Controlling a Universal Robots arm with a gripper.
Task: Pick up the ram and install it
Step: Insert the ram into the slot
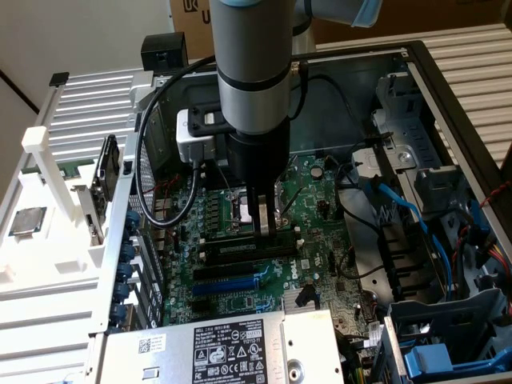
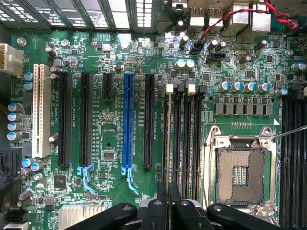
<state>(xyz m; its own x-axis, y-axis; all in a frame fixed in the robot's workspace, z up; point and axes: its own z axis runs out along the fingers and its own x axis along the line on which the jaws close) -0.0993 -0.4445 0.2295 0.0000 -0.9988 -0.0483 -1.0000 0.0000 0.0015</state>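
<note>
My gripper [image 2: 165, 201] points down over the motherboard [image 2: 110, 143]. Its fingers are shut on the ram [image 2: 167, 143], seen edge-on as a thin tan line running away from the fingertips. The stick lies along the first of several black memory slots [image 2: 189, 134], next to that slot's white latch [image 2: 169, 88]. I cannot tell how deep it sits in the slot. In the exterior view, the gripper [image 1: 262, 228] reaches into the open computer case, down to the memory slots [image 1: 240, 250] beside the open processor socket [image 1: 240, 210].
The bare processor socket [image 2: 240, 170] lies close beside the slots. A blue expansion slot [image 2: 128, 120] and black ones fill the board's other side. Blue cables [image 1: 400, 208] and drive bays crowd the exterior view's right. A silver processor chip [image 1: 24, 222] rests on a white rack outside the case.
</note>
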